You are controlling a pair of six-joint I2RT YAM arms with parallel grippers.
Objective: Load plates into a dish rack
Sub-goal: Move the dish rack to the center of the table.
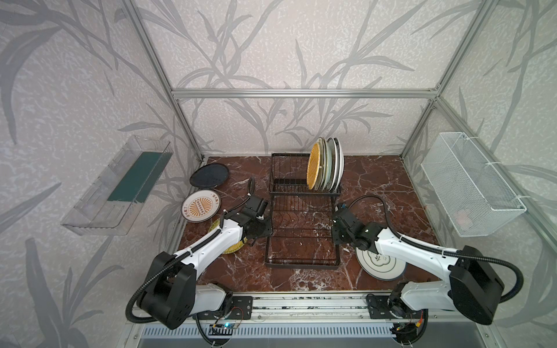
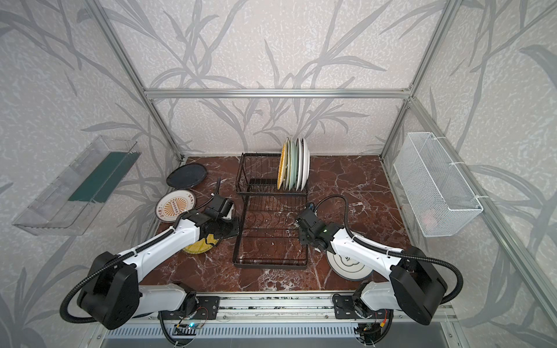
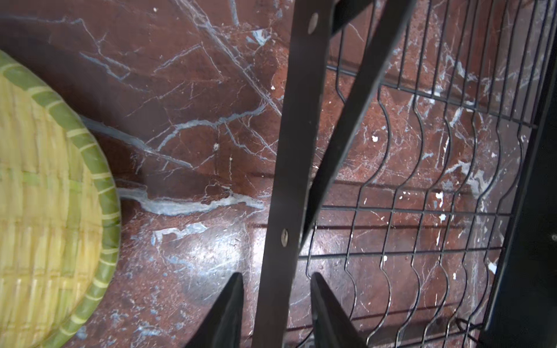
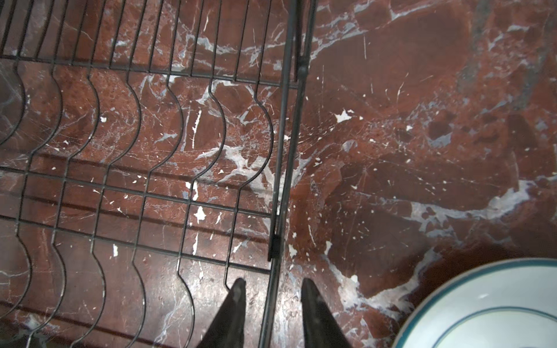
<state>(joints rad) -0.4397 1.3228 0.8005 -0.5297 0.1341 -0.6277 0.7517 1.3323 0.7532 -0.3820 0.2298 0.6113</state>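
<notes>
The black wire dish rack (image 1: 301, 265) sits mid-table, its raised back section holding several upright plates, a woven yellow one (image 1: 313, 165) foremost. My left gripper (image 1: 265, 230) (image 3: 277, 275) straddles the flat tray's left rail (image 3: 289, 180), open, with a gap on both sides. My right gripper (image 1: 336, 238) (image 4: 272, 280) straddles the right rail (image 4: 283, 180) the same way, open. A woven yellow plate (image 1: 233, 247) (image 3: 45, 211) lies under the left arm. A white plate with a teal rim (image 1: 378, 263) (image 4: 488, 310) lies under the right arm.
A black plate (image 1: 209, 177) and a sunburst plate (image 1: 200, 208) lie flat at the table's left. A clear plastic bin (image 1: 117, 186) hangs on the left wall, a white mesh basket (image 1: 470, 183) on the right wall.
</notes>
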